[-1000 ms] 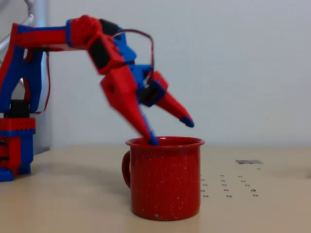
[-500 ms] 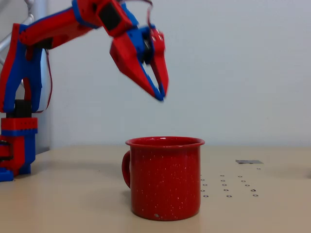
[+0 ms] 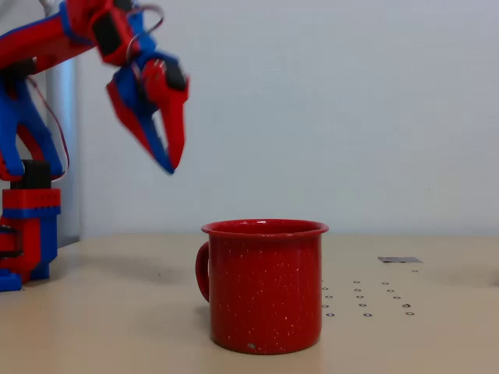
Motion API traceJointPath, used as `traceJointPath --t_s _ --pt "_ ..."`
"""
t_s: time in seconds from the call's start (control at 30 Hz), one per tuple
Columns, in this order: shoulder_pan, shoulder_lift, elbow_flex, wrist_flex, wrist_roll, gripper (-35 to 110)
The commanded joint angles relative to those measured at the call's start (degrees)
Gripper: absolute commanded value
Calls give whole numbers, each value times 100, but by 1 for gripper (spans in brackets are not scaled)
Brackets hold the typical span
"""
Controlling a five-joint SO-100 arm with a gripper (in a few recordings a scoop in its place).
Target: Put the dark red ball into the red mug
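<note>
In the fixed view, the red-and-blue two-finger gripper hangs high in the air, above and to the left of the bright red enamel mug with fine white speckles. It is well apart from the mug's rolled rim. Its pointed fingers meet at the tips with only a thin gap higher up, and nothing is held between them.

The mug stands upright on the pale beige worktop, near the front edge, with its small loop handle turned to the left.

The dark red ball cannot be seen on the worktop or in the gripper. The mug's wall hides its inside, so the ball probably lies there, and the task looks finished. The raised, empty gripper fits an arm that is clear of the mug.
</note>
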Motion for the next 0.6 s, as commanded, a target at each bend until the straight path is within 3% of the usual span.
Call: traceJointPath --t_s 0.0,0.27,0.57 --pt "-167 976 888 -352 220 -2" --pt "-290 3357 4043 -1318 246 -2" --pt "-360 5353 6284 -1195 536 -2"
